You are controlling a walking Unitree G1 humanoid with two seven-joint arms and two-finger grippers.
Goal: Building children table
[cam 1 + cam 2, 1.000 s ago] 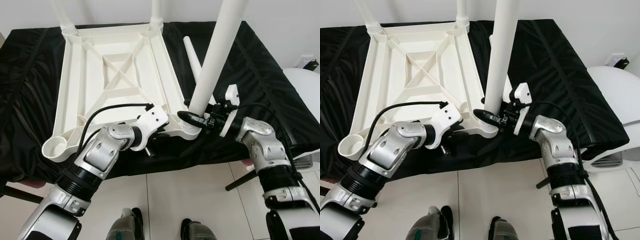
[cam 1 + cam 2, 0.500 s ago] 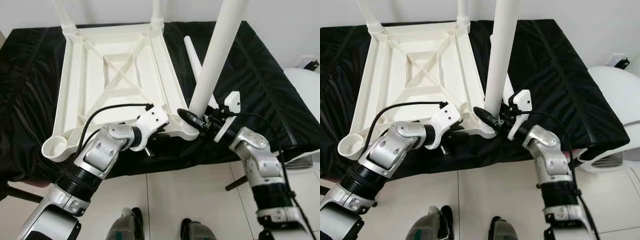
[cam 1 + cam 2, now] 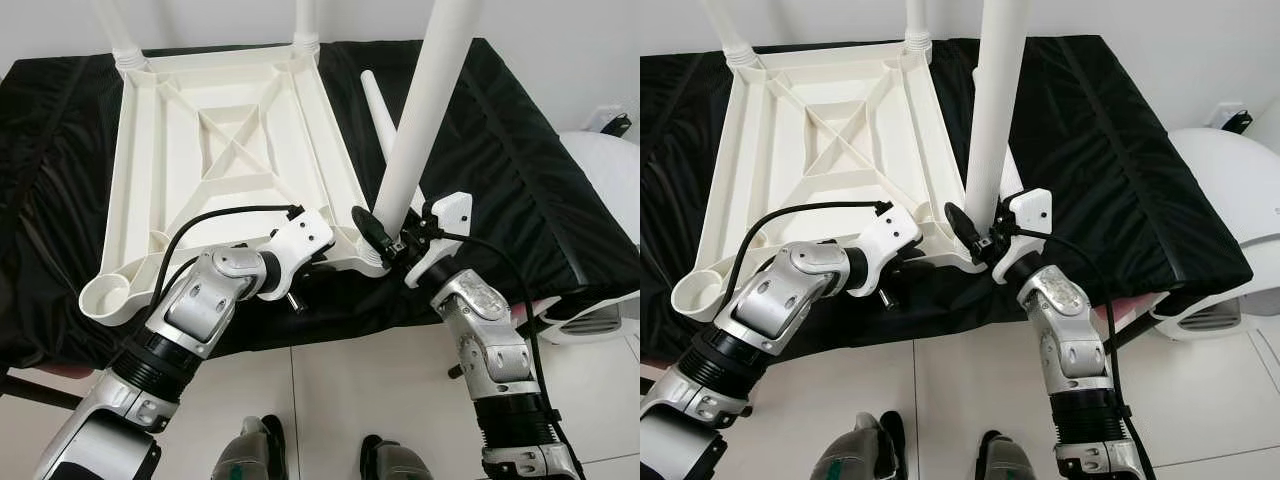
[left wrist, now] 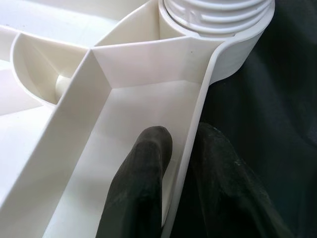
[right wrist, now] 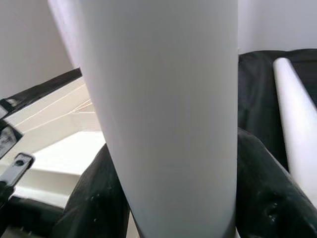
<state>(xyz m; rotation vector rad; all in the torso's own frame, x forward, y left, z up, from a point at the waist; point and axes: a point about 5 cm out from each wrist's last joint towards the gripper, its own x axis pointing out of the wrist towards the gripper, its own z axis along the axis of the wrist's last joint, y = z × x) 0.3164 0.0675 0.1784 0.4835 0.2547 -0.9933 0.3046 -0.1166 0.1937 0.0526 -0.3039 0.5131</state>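
Observation:
The white children's table top (image 3: 225, 140) lies upside down on a black cloth. Two legs stand in its far corners (image 3: 115, 30) (image 3: 305, 20). A third white leg (image 3: 420, 110) rises, slightly tilted, from the near right corner socket. My right gripper (image 3: 385, 235) is shut on its base, with black fingers (image 5: 91, 198) on both sides of the leg (image 5: 163, 109). My left gripper (image 4: 181, 136) is shut on the table's near rim (image 4: 198, 114), beside that socket. The near left socket (image 3: 105, 295) stands empty. A loose leg (image 3: 380, 105) lies on the cloth to the right.
The black cloth (image 3: 500, 150) covers the whole work surface and hangs over its front edge. A white rounded object (image 3: 605, 170) stands at the far right. My feet (image 3: 250, 455) stand on a light tiled floor below.
My right gripper has turned around the leg's base, and its forearm has swung in from the right to below the gripper. The left arm has held still on the rim.

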